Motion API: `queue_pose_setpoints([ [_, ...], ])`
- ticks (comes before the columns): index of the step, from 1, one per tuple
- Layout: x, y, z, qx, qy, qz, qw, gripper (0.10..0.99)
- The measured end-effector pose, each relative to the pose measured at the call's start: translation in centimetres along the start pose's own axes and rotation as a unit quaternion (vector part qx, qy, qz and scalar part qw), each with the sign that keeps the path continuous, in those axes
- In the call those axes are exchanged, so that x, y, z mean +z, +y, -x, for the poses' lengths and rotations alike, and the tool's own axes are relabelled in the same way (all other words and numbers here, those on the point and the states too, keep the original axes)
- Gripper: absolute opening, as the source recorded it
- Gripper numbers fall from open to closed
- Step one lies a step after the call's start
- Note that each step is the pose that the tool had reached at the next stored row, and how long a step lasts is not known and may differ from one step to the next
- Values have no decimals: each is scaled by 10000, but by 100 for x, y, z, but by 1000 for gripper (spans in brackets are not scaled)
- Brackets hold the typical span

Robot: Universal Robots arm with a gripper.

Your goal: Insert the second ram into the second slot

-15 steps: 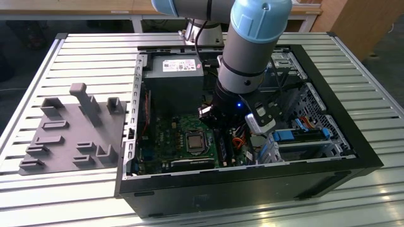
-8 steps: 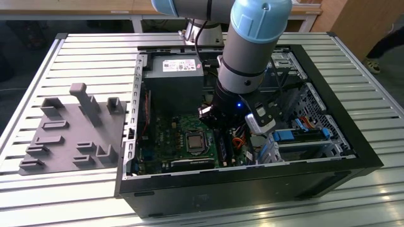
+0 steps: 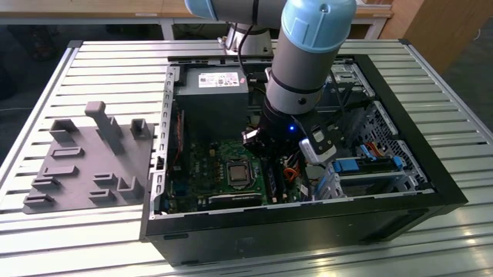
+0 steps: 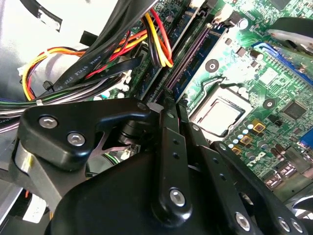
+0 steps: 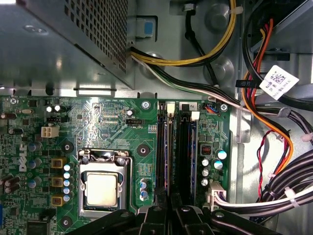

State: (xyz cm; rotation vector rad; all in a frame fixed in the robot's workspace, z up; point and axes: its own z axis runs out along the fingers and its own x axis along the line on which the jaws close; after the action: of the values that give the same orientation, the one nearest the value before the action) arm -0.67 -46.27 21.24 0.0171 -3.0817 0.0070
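Note:
In both wrist views my gripper (image 5: 168, 209) (image 4: 171, 105) hangs low over the motherboard's memory slots, fingers drawn close together. Below them runs a thin blue-edged stick seen edge-on, the second ram (image 5: 164, 147) (image 4: 193, 73). It lies along the slot nearest the processor socket (image 5: 101, 188). I cannot tell whether it is pressed fully home. A parallel slot (image 5: 184, 147) lies just beside it, on the side away from the socket. In the exterior view the arm's wrist (image 3: 281, 130) reaches down into the open computer case and hides the fingers.
The black case (image 3: 308, 209) lies open on a slatted metal table. A grey power supply (image 3: 212, 95) sits at its far end. Bundles of yellow, orange and black cables (image 5: 274, 127) crowd the slots' far side. A grey holder fixture (image 3: 85, 161) stands at the exterior view's left.

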Motion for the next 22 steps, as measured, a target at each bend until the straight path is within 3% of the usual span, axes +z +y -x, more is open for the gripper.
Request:
queue_pose_setpoints([
  [8, -15, -16, -1, -3, -1, 65, 10000, 137],
  [22, 5, -19, 2, 64, 0, 70, 10000, 137],
])
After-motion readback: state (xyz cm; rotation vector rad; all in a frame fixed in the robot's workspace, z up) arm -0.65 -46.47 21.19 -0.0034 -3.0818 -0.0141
